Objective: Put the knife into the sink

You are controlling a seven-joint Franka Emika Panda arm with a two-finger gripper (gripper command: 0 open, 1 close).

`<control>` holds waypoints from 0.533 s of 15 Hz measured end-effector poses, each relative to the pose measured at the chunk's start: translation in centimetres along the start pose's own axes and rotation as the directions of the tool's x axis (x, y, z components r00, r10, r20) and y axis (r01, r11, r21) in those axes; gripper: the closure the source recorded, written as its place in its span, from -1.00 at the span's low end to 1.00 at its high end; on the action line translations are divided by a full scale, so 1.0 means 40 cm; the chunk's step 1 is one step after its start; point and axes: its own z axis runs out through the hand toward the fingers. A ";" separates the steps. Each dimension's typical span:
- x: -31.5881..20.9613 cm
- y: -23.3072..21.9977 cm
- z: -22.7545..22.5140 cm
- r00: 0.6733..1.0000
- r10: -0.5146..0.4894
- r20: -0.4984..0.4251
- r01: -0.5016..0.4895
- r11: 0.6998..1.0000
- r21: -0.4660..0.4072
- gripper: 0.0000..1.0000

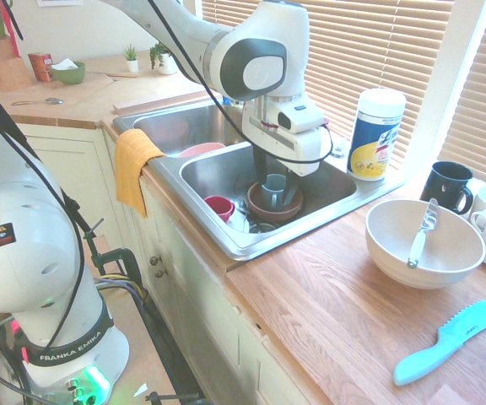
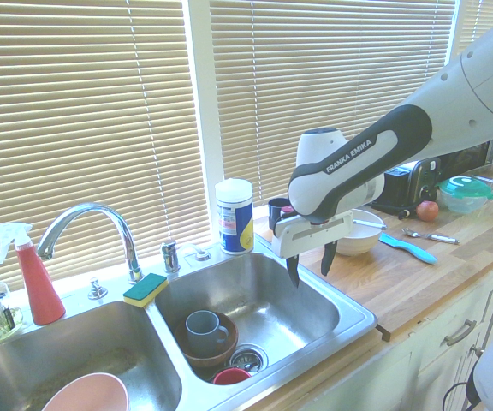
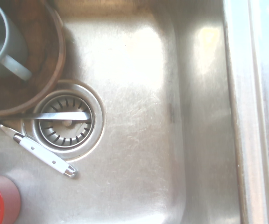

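Jaws apart and empty, gripper (image 2: 310,272) over the sink (image 1: 251,245). Knife (image 1: 420,236) leaning in the white bowl (image 1: 391,257), 4 o'clock from the basin. Best pinched across the white handle, then lifted clear of the rim. White-handled utensil (image 3: 46,156) by the drain (image 3: 85,135), possibly another knife. Legible: "FRANKA EMIKA" on the arm (image 2: 358,158); canister (image 1: 376,135) label blurred.
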 end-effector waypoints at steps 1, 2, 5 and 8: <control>0.000 0.000 0.001 1.000 0.000 0.000 0.000 1.000 0.000 -1.00; 0.000 0.000 0.000 1.000 -0.002 0.000 0.002 1.000 0.000 -1.00; 0.018 0.015 -0.054 0.996 -0.092 -0.003 0.092 0.996 0.007 -1.00; 0.075 0.090 -0.171 0.969 -0.243 -0.036 0.243 0.970 -0.004 -1.00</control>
